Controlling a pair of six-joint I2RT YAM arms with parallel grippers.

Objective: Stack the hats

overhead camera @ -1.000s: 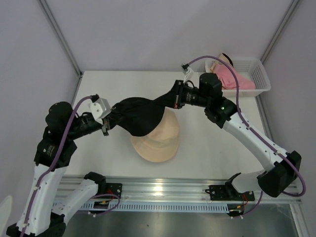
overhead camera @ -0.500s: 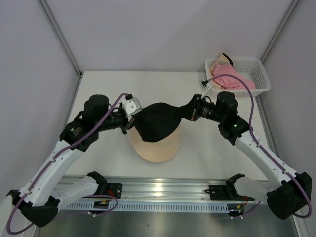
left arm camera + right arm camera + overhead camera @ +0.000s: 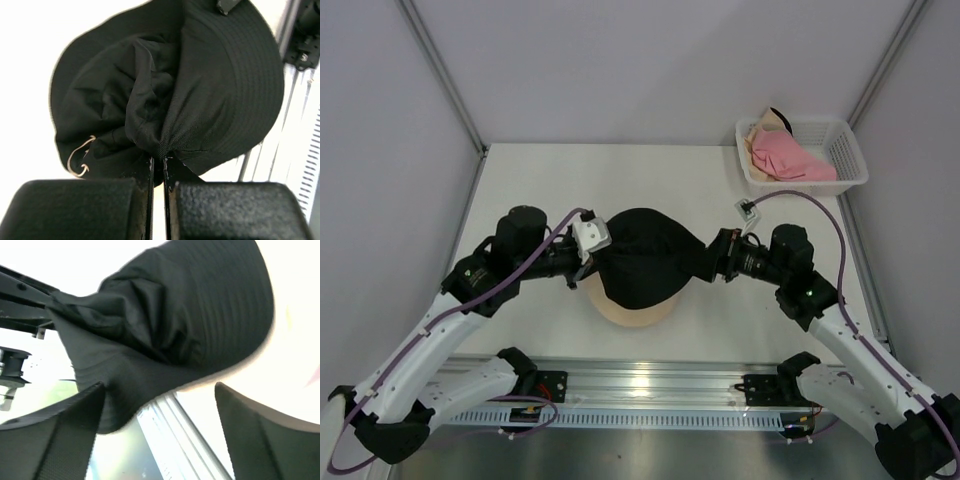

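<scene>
A black hat (image 3: 645, 262) is held in the air above a pale peach hat (image 3: 632, 314), of which only the near brim shows. My left gripper (image 3: 592, 262) is shut on the black hat's left brim; in the left wrist view the fabric (image 3: 165, 90) bunches into the pinched jaws of that left gripper (image 3: 158, 165). My right gripper (image 3: 713, 262) is at the hat's right brim and stands open. In the right wrist view the right gripper (image 3: 160, 387) has its fingers spread wide, with the black hat (image 3: 175, 315) hanging just ahead of them, not clamped.
A white lattice basket (image 3: 850, 150) stands at the back right corner with a pink hat (image 3: 785, 158) and a cream one (image 3: 758, 131) inside. The aluminium rail (image 3: 650, 385) with the arm bases runs along the near edge.
Both arms brought the black hat toward the near edge and lowered it toward the peach hat. The right gripper opened and let go of the brim; the left kept its grip.
</scene>
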